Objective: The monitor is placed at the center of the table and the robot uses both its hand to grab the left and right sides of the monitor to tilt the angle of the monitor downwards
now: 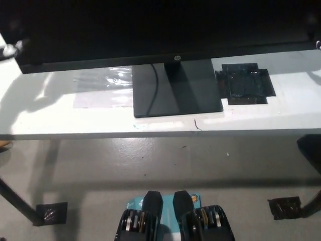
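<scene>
The black monitor (150, 27) fills the top of the head view. It stands on its flat black base (175, 93) in the middle of the white table (60, 120). Only a small white part of my left hand (9, 49) shows, at the monitor's lower left corner; its grip is hidden. At the monitor's right edge a dark shape, seemingly my right hand (315, 31), blends with the screen. A black thing shows at the picture's right edge below the table.
A patch of black tape (245, 84) lies on the table right of the base, and a clear plastic sheet (103, 85) lies left of it. Table legs stand on tape patches on the grey floor at lower left (50, 213) and lower right (285, 207).
</scene>
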Motion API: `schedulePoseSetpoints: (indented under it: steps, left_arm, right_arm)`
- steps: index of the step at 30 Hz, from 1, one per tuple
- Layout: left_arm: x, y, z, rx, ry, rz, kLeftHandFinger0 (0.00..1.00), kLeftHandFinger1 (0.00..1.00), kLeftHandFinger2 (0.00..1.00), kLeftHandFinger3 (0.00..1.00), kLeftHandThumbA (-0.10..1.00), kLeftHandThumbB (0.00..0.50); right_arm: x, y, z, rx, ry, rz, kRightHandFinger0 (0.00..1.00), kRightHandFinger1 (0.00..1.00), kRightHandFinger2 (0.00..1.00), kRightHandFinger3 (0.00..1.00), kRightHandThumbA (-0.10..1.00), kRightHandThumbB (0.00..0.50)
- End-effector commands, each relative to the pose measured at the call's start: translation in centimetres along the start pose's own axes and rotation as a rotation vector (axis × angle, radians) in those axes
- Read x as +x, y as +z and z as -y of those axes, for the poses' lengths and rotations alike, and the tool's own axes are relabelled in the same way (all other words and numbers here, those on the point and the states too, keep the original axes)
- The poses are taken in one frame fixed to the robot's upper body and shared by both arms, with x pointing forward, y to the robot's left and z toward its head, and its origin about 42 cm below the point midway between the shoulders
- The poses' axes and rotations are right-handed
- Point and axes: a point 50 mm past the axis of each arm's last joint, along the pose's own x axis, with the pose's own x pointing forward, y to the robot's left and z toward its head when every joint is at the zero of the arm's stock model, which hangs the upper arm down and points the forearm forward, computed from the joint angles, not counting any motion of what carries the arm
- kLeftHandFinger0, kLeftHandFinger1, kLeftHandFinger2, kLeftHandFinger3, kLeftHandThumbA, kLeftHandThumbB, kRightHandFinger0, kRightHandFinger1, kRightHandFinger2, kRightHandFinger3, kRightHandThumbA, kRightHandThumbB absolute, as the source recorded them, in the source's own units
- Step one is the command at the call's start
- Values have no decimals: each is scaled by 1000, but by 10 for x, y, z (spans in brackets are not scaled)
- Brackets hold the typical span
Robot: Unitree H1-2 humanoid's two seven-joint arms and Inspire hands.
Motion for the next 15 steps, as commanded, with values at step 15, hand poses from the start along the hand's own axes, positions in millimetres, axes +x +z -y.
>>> schedulePoseSetpoints:
  steps: [15]
  left_arm:
    - [-178,-10,-18,-482,341,73,1000,1000,1000,1000,1000,425]
  right_arm:
    - [-151,9,38,370,-151,569,1000,1000,1000,1000,768,500]
